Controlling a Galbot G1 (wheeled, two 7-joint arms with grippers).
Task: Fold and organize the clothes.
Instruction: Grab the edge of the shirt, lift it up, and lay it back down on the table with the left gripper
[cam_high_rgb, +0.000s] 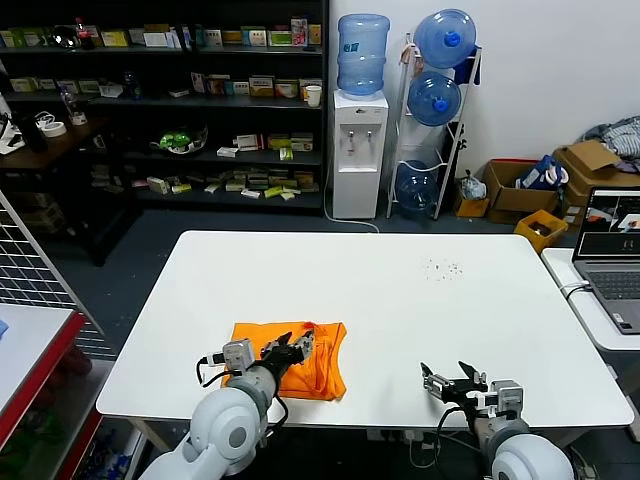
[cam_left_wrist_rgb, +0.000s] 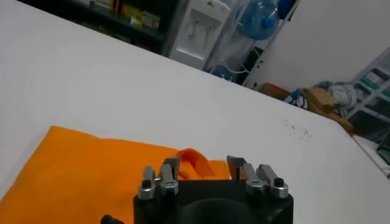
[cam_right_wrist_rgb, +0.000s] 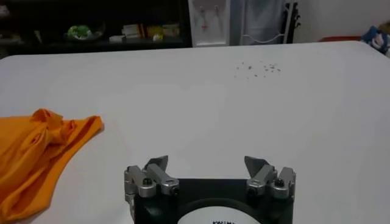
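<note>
- A white table (cam_high_rgb: 400, 300) is being shown filling the foreground, with dark shelving (cam_high_rgb: 170, 100) and a water dispenser (cam_high_rgb: 358, 150) standing behind it against the back wall.
- A laptop (cam_high_rgb: 615, 255) is being displayed open on a separate surface at the robot's right.
- The orange T-shirt (cam_high_rgb: 320, 350) is being seen lying in a folded, rumpled bundle on the table near the front edge, on the robot's left half; no lettering is being shown on the visible side.
- The left gripper (cam_high_rgb: 300, 346) is being held directly over the shirt, its fingers spread apart; in the left wrist view (cam_left_wrist_rgb: 203, 163) a raised fold of orange fabric is being seen between and just beyond the fingertips, with nothing pinched.
- The right gripper (cam_high_rgb: 448, 377) is being held above bare tabletop near the front edge, well apart from the shirt, its fingers spread wide and holding nothing, as the right wrist view (cam_right_wrist_rgb: 207, 162) is showing.
- A scatter of small dark specks (cam_high_rgb: 442, 268) is being seen on the table's far right part.
</note>
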